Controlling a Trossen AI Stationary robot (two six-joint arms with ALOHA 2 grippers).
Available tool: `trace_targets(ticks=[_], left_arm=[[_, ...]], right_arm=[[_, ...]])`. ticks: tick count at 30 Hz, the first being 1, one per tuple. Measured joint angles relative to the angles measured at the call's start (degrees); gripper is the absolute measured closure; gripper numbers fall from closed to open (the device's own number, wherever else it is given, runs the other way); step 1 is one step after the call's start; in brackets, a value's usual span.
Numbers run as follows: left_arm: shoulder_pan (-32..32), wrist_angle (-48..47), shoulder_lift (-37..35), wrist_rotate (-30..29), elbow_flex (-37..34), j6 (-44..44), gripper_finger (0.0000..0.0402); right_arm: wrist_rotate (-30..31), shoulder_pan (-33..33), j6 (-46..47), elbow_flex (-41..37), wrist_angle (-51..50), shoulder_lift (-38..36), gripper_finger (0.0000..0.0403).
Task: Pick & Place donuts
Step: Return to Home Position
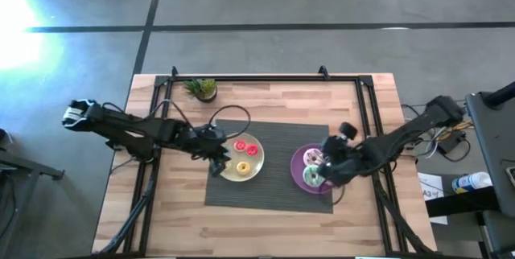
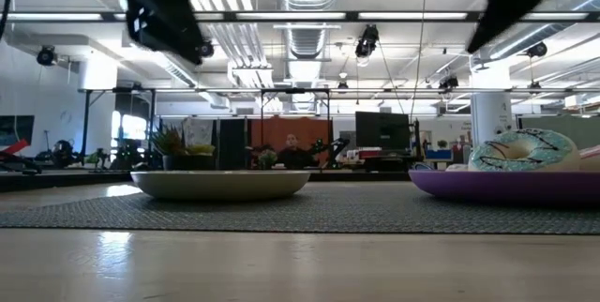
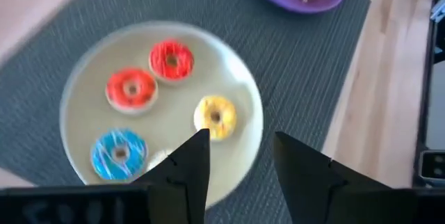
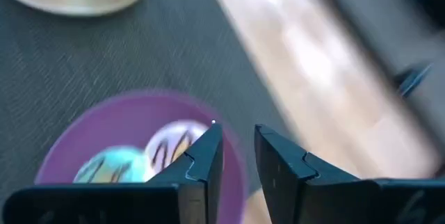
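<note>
My left gripper (image 3: 240, 139) is hanging over the left rim of the pale plate (image 3: 208, 78). Its fingers are standing spread apart and gripping nothing. Four mini donuts are lying on that plate, all apart from one another: red (image 3: 171, 60), orange (image 3: 131, 89), yellow (image 3: 215, 116) and blue (image 3: 119, 153). One of my left fingers (image 3: 188, 172) is covering the plate beside the blue one. Something pale is peeking out there, and I cannot tell what it is.

My right gripper (image 4: 236, 132) is hovering over the right side of the purple plate (image 4: 104, 123). Its fingers are standing only narrowly parted, with nothing between them. A green donut (image 4: 104, 172) and a white donut (image 4: 170, 151) are lying side by side on that plate, the white one partly behind my finger.

Both plates are sitting well apart on a dark mat (image 1: 273, 191) in the middle of the wooden table (image 1: 265, 231). A small potted plant (image 1: 201, 88) is standing at the table's far edge, off the mat. Cables (image 1: 447, 142) are trailing off the right side. Beyond them a paper sheet (image 1: 430, 188) and a bottle (image 1: 471, 182) are lying, their print too small to read.
</note>
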Motion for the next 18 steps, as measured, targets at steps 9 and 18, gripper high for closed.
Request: trace_targets(ticks=[9,18], left_arm=[[-0.56,3.92,-10.65,-2.09,-11.94,-23.33,0.0271],[1.05,30.9,-18.05,7.71,-23.29,-7.05,0.0271]], right_arm=[[-14.11,-0.02,24.15,-12.57,3.05,-22.24,0.0333],[-2.36,-0.09,23.02,-14.68,3.25,-32.38,0.0319]])
